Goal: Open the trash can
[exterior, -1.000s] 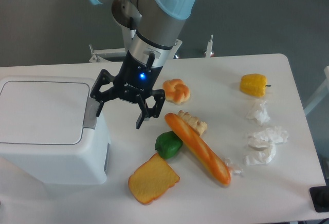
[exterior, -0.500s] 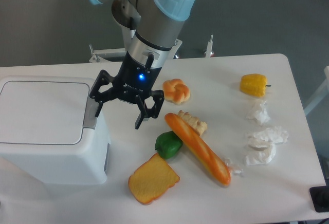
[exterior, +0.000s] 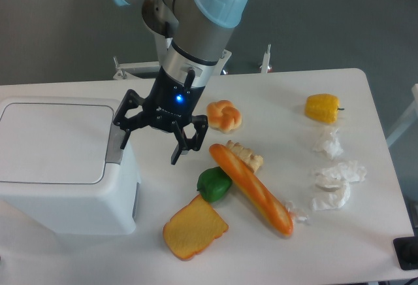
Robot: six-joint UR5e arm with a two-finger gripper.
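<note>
We see the trash can [exterior: 62, 167] at the left edge of the table [exterior: 274, 95], lid flat and closed, its grey push-button tab [exterior: 115, 146] on the right side of the lid. The gripper [exterior: 151, 148] hangs at the bin's right edge, jaws spread wide with nothing between them; its left finger [exterior: 124, 136] sits over the tab, though we cannot tell whether it touches. To the right lie a bread roll [exterior: 224, 116], a baguette [exterior: 251, 188], a green pepper [exterior: 213, 184], a toast slice [exterior: 194, 227], a yellow pepper [exterior: 322, 108] and crumpled paper [exterior: 334, 180].
</note>
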